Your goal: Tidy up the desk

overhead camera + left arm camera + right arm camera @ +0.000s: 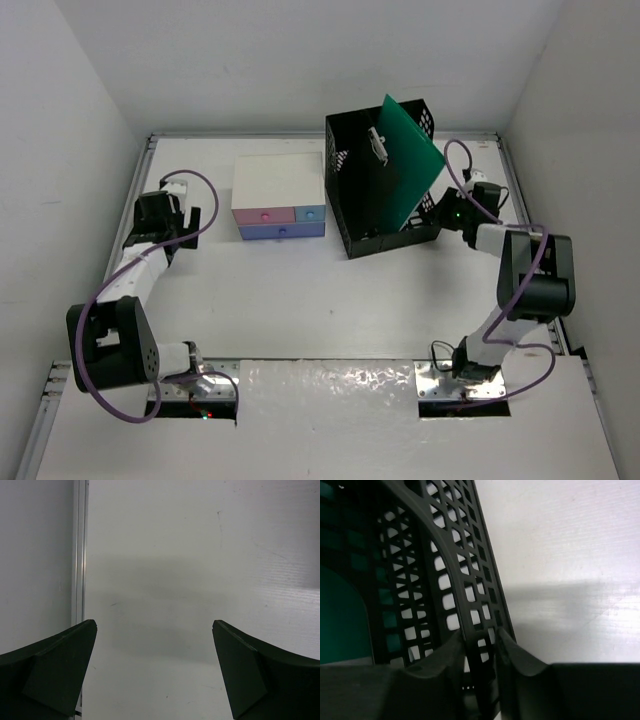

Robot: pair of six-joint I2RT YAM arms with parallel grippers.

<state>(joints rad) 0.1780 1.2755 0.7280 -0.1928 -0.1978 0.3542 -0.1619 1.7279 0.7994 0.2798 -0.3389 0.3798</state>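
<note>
The white desk (300, 300) holds a black lattice file holder (375, 215) at the back middle, with a green folder (405, 165) leaning in it and a silver clip (378, 143) on the folder. My right gripper (437, 212) is shut on the holder's right wall (470, 605), one finger inside and one outside; the green folder (342, 615) shows through the lattice. My left gripper (190, 222) hangs open and empty over bare desk (160, 580) at the far left, with its fingertips (75, 645) wide apart.
A small cream-topped drawer box (279, 195) with pink and blue drawers stands left of the holder. White walls close in the desk on three sides. A metal rail (79, 550) runs along the desk's left edge, close to my left gripper.
</note>
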